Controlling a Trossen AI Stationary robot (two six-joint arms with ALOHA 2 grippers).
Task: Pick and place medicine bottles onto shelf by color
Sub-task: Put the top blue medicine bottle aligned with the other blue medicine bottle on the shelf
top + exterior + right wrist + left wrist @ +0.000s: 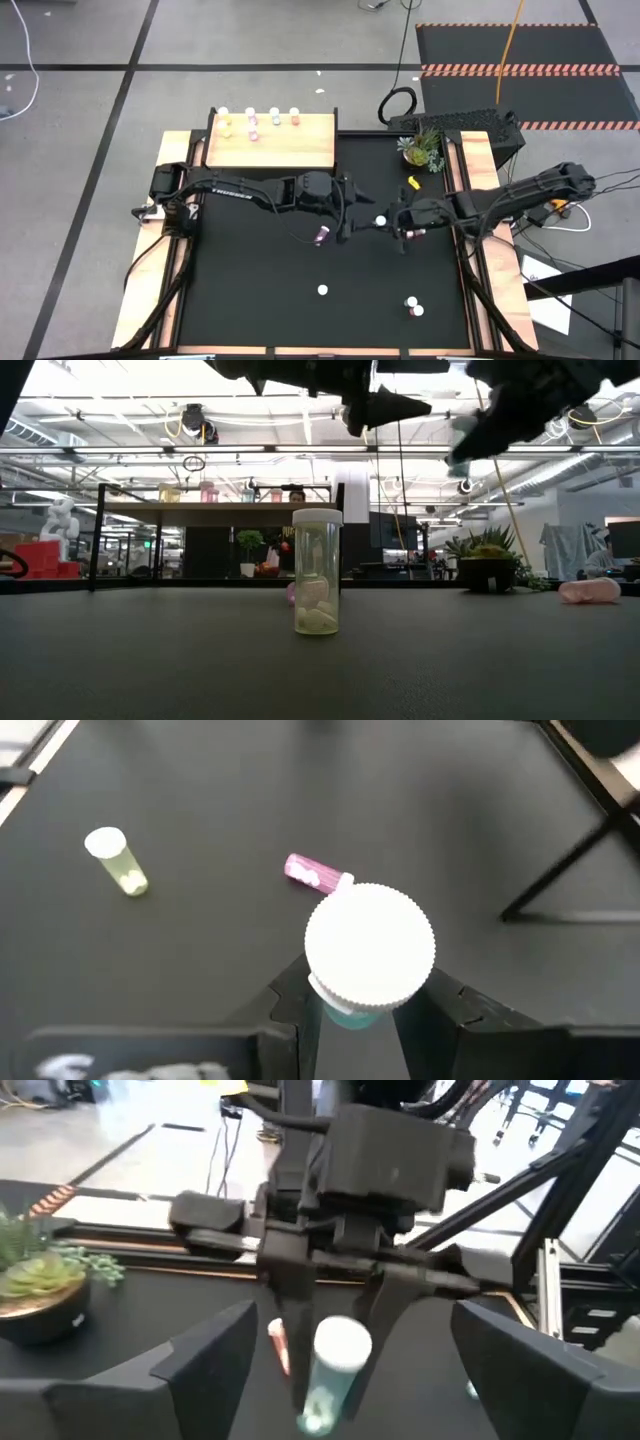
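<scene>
Two hands at mid-counter, facing each other, one bottle between them.

1. Held bottle (370, 942): white ribbed cap, pale bluish body. Our right hand (365, 1010) is clamped on the body just under the cap and holds it clear of the counter (250, 300). Our left hand (356, 214) stands just beside it, fingers spread wide and gripping nothing.
2. Pink bottle (312, 873): lying on its side below the hands.
3. Yellowish bottle (318, 572): upright, alone, toward the near edge.
4. Pair of bottles (412, 305): near the right front corner.
5. Shelf row (260, 120): several bottles along the far edge of the shelf (290, 150), which sits at the counter's far left, well apart from the hands.

Handling, as we judge it: tiny, light and rigid, with smooth round walls that may slip or roll. An upright one tips easily, and a lying one will roll if nudged. We would grip across the body below the cap, squarely, with a modest squeeze, and set it down upright.

Surface: a black, flat, matte mat with wooden side rails. A plant (420, 148) stands at the far right.

Room: grey floor, striped hazard mats, cables, and benches beyond.
</scene>
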